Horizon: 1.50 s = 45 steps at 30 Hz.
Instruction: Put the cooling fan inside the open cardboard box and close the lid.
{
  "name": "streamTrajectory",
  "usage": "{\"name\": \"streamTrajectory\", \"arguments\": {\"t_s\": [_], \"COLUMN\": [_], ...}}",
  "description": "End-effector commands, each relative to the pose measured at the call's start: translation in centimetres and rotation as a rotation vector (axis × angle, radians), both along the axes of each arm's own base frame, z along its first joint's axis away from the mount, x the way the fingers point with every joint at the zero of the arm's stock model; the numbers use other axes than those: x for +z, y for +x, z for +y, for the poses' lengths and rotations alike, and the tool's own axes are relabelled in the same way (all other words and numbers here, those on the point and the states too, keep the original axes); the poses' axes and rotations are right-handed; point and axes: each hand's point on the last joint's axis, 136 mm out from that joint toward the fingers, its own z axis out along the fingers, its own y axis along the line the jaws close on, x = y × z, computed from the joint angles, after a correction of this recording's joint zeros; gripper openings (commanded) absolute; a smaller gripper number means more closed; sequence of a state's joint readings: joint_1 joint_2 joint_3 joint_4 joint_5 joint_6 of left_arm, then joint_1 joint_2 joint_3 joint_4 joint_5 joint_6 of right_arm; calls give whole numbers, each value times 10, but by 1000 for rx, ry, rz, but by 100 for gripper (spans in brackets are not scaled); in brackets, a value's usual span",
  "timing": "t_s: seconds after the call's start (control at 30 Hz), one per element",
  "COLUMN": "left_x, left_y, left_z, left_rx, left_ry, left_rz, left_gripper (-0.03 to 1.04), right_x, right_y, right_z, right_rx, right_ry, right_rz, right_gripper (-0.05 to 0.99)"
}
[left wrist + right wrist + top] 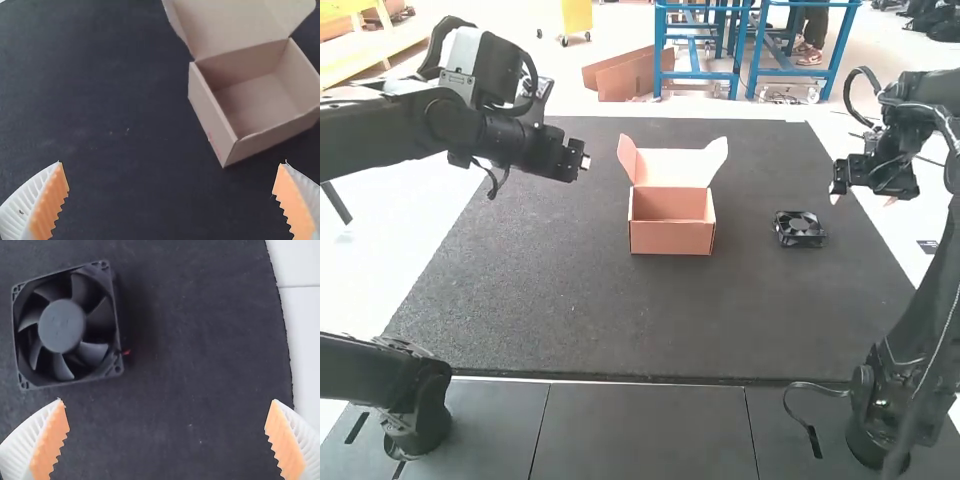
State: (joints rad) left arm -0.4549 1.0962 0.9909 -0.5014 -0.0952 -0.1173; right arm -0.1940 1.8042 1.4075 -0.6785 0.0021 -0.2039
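- Where black matting covers the bench, the open cardboard box stands at centre, lid up.
- Left hand hovers beside the box, spread wide.
- Right hand, equally wide, hangs near the cooling fan, which lies flat right of the box.

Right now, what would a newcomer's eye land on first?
An open cardboard box stands centred on the black mat, lid flap raised, nothing inside. A cooling fan lies flat to its right, the right gripper open near it; the left gripper hangs open left of the box.
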Motion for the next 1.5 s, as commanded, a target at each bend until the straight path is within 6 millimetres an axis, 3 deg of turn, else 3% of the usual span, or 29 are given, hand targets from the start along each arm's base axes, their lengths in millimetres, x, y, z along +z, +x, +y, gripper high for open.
{"name": "streamTrajectory", "arguments": {"t_s": [0.0, 0.43, 0.77, 1.47], "left_x": [12, 9, 4, 0], "left_y": [2, -1, 2, 2], "left_z": [-12, -28, -29, -27], "left_rx": [-33, -77, -71, -69], "left_ry": [-26, -28, -24, -17], "left_rz": [-16, -18, -8, 4], "left_gripper": [97, 97, 97, 97], "right_x": [1, -34, -60, -82], "right_y": [15, 53, 46, 41], "right_z": [-2, -9, 14, 11], "right_rx": [14, 8, 43, -6], "right_ry": [3, 5, 57, 63], "right_rz": [-15, 30, 144, 201], "right_gripper": [90, 90, 90, 90]}}
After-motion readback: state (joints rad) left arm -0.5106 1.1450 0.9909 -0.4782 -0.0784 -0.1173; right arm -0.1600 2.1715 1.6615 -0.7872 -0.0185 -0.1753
